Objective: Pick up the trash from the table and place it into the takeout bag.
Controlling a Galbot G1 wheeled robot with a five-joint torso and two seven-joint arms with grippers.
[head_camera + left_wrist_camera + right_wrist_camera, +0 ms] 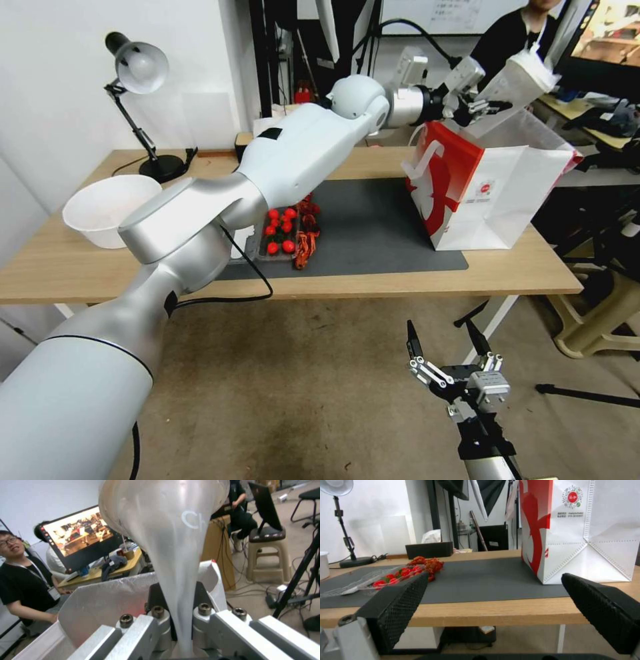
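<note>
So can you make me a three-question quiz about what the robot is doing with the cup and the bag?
1. Where is the plastic cup?
A. lying on the mat
B. held in the air above the takeout bag
C. on the floor

2. What colour are the bag's side panels?
A. red
B. blue
C. green

3. How is the right gripper?
A. shut on a can
B. shut on the bag
C. open, holding nothing

Answers:
1. B, the left gripper grips the cup over the bag's open top.
2. A, the panel facing the mat is red and white.
3. C, its fingers stand spread apart, down in front of the table.
</note>
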